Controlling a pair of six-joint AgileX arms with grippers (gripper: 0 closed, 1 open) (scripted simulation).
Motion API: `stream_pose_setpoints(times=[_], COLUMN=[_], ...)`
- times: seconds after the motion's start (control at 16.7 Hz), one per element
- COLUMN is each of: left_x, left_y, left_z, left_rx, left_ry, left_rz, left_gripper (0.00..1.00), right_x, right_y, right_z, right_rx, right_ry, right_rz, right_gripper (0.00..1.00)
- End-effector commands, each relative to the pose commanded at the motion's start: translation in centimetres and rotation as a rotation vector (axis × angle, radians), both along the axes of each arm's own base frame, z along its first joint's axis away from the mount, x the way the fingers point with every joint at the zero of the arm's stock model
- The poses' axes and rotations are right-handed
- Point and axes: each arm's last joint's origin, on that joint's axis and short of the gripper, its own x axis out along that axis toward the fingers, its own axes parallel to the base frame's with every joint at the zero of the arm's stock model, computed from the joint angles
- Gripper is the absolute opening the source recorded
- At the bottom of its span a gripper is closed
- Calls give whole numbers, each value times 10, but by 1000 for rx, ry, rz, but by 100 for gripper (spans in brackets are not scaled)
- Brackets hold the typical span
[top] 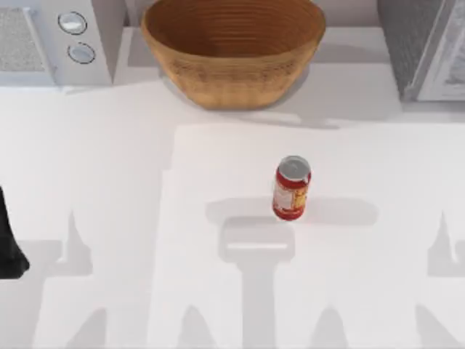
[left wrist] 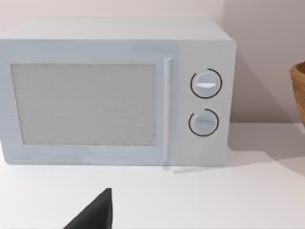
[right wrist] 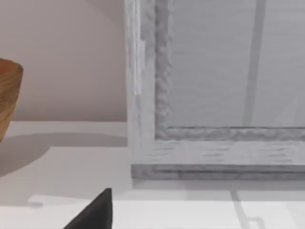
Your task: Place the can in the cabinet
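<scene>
Red aluminium cylinder, the can (top: 292,188) stands upright mid-table with silver top and pale label marks, in front of the ribbed woven basket (top: 232,51). I can't tell my left gripper's (left wrist: 93,213) opening; it faces the white 2-dial microwave (left wrist: 114,93).

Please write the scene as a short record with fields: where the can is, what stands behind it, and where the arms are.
can: the can stands upright on the table, near the middle, a little to the right
basket: woven basket at the back, apart from the can
microwave: microwave at back left, door shut
cabinet: cabinet at back right
left arm: dark part at the table's left edge, away from the can
task state: can not yet in the cabinet
</scene>
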Motion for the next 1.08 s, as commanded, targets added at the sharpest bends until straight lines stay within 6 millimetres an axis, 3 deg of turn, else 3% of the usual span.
stream_pose_setpoints(times=[0.18,0.54,0.84,1.08], left_x=[0,0,0,0], left_y=[0,0,0,0], left_z=[0,0,0,0], left_rx=[0,0,0,0], left_ry=[0,0,0,0], left_rz=[0,0,0,0], left_gripper=[100,100,100,100], right_x=[0,7,39,76], right_y=[0,9,30,65], right_z=[3,39,59,62], right_rx=[1,17,32,40], right_ry=[-12,-121,-107,-85], right_rz=[1,9,11,9], right_gripper=[100,100,100,100])
